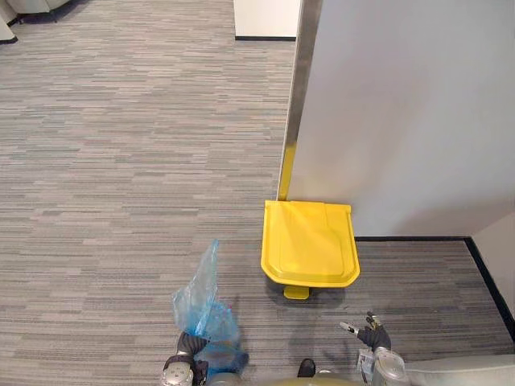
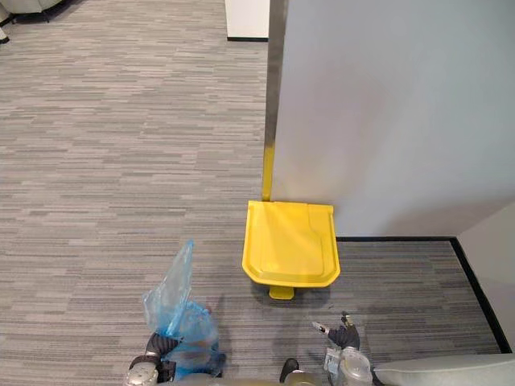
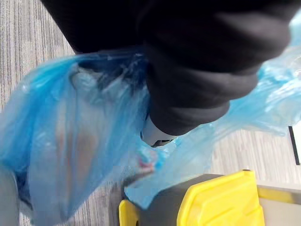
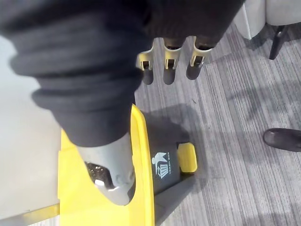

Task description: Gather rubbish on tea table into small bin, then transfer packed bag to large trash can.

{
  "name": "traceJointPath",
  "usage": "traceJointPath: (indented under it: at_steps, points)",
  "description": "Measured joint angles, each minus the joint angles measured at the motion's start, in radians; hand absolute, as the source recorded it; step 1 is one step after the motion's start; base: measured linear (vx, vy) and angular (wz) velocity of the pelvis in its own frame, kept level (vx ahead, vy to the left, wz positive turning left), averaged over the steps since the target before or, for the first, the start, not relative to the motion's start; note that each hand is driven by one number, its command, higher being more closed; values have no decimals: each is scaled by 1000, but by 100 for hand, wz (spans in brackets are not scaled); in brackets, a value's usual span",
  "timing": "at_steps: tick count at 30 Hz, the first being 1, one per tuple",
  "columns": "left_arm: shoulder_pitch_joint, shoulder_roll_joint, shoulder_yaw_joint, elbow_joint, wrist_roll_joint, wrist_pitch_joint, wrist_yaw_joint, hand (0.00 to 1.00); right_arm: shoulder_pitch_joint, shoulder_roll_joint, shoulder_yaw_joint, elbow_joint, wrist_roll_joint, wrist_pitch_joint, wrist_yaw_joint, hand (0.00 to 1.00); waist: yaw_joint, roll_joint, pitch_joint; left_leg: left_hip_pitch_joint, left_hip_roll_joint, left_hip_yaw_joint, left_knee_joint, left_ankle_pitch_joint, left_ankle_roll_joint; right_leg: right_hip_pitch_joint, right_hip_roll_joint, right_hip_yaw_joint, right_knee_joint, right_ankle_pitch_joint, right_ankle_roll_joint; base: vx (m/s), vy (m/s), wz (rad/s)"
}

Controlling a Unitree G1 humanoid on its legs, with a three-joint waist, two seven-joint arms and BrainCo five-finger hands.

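A blue plastic rubbish bag [image 1: 205, 310] hangs bunched at the lower left, its loose top standing up above my left hand [image 1: 187, 347], which is shut on it. In the left wrist view the bag [image 3: 70, 141] wraps around the hand's dark cover [image 3: 188, 70], with coloured rubbish showing through the film. The large trash can [image 1: 310, 241] stands ahead against the wall, its yellow lid down and a yellow pedal [image 1: 296, 292] at its front. My right hand [image 1: 372, 334] hovers open at the lower right, a short way in front of the can [image 4: 94, 197], fingers [image 4: 164, 66] straight.
A white wall panel [image 1: 402, 104] with a metal edge strip [image 1: 299, 80] rises directly behind the can. Grey striped carpet [image 1: 121, 161] stretches to the left and ahead. A dark skirting line [image 1: 483, 273] runs along the right side.
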Motion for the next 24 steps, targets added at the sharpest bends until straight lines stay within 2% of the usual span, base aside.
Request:
traceJointPath:
  at_steps: [4,7,8,10,11,12,13,14,15,17,18,19,20,21,24]
  points:
    - [-6,0,0,1,0,-4,-1,100,-20,0,6,6,-10,1,0,0,0,-9,1,9,-4,61,5,-7,3,-24,-4,49,29,-9,-3,39,27,-35]
    - [-9,0,0,0,-1,-4,-1,100,-40,0,7,5,-21,2,0,0,-1,-20,12,8,-9,93,70,-76,12,-81,-27,89,170,-84,8,10,45,-32]
    - [-9,0,1,0,-1,-4,-1,100,-34,0,6,3,-21,2,0,0,-1,-37,19,11,-25,98,109,-106,18,-98,-61,101,247,-127,20,8,53,-7]
    - [-9,-1,0,-2,-1,-3,-1,100,-21,-1,1,-7,-19,3,-1,0,-2,-47,28,15,-40,87,171,-177,40,-114,-104,116,363,-164,47,6,57,3]
    - [-11,0,1,-4,-2,-3,-1,100,-18,0,-3,-8,-19,4,-2,0,-2,-46,29,18,-42,82,183,-187,43,-132,-114,120,417,-160,54,21,67,16]
    - [-21,1,2,-10,-2,-3,0,100,-15,3,-3,-14,-17,5,-9,0,-2,-42,41,27,-44,71,215,-206,55,-212,-131,135,616,-120,94,28,65,18]
    - [-28,-6,1,-14,-3,-1,0,100,-11,9,-2,-27,-16,9,-13,0,-2,-21,65,47,-34,63,248,-229,61,-266,-132,152,713,-117,102,100,63,13]
    - [-31,-4,4,-21,-11,-1,3,100,-4,19,-2,-47,-5,12,-13,0,4,-8,71,48,-2,55,303,-275,62,-298,-96,171,693,-169,59,130,32,8]
    - [-42,6,5,-24,-14,1,3,100,-2,27,-2,-63,7,13,-14,0,1,-8,76,49,16,48,340,-305,59,-334,-70,170,634,-171,51,149,4,5]
    - [-72,8,11,-27,-18,2,3,100,1,24,-5,-81,25,14,-16,0,-2,-18,92,56,25,43,365,-329,56,-362,-50,162,495,-142,45,175,-66,24]
    - [-103,2,23,-43,-19,2,3,100,2,23,-25,-83,39,16,-17,0,-3,-27,105,53,26,28,399,-355,43,-362,-35,163,368,-112,41,290,-181,53]
    - [-121,-1,34,-69,-19,1,4,100,12,22,-47,-83,47,18,-19,0,-3,-41,109,55,20,9,444,-392,16,-350,-27,170,312,-93,42,285,-187,57]
    - [-134,-6,39,-72,-19,1,4,100,16,14,-64,-83,52,19,-18,0,-3,-41,109,62,32,-3,463,-413,8,-342,-24,179,330,-63,52,332,-156,47]
    - [-147,-20,38,-83,-19,0,3,100,23,13,-113,-88,61,19,-19,0,-2,-11,120,74,49,-2,466,-412,-4,-341,-16,162,380,-117,70,315,-125,42]
    - [-149,-40,37,-99,-18,-3,3,100,52,23,-200,-133,120,19,-18,0,-6,1,128,132,53,7,440,-397,-16,-345,-25,159,512,-187,27,266,-111,29]
